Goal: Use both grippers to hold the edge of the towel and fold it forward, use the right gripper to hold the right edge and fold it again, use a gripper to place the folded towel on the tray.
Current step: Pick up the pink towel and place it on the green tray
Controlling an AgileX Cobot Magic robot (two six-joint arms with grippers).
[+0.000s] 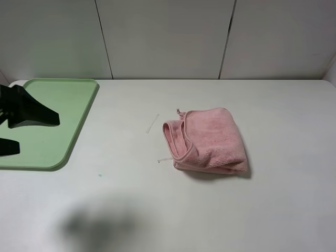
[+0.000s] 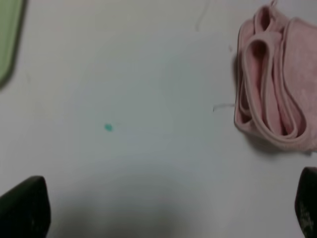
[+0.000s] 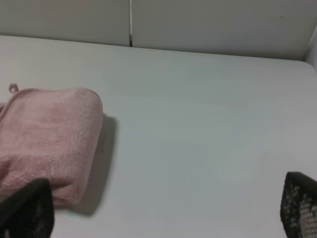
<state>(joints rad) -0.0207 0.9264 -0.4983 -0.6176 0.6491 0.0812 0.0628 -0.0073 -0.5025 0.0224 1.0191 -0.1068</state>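
The pink towel (image 1: pixel 210 139) lies folded into a thick bundle right of the table's middle, its looped edges facing left. The left wrist view shows those layered edges of the towel (image 2: pixel 277 84); the right wrist view shows its fluffy right side (image 3: pixel 44 134). At the far left rests the light-green tray (image 1: pixel 58 105), and one corner of that tray (image 2: pixel 10 34) shows in the left wrist view. My left gripper (image 1: pixel 38 135) hovers open over the tray, well left of the towel, its jaws (image 2: pixel 166 208) wide with nothing between them. The right gripper (image 3: pixel 163 208) is open and holds nothing, to the right of the towel.
A thin white thread (image 1: pixel 152 124) lies just left of the towel. A small teal speck (image 1: pixel 100 175) marks the white table between tray and towel. White wall panels (image 1: pixel 168 37) close off the back edge. A soft shadow (image 1: pixel 100 223) falls near the front.
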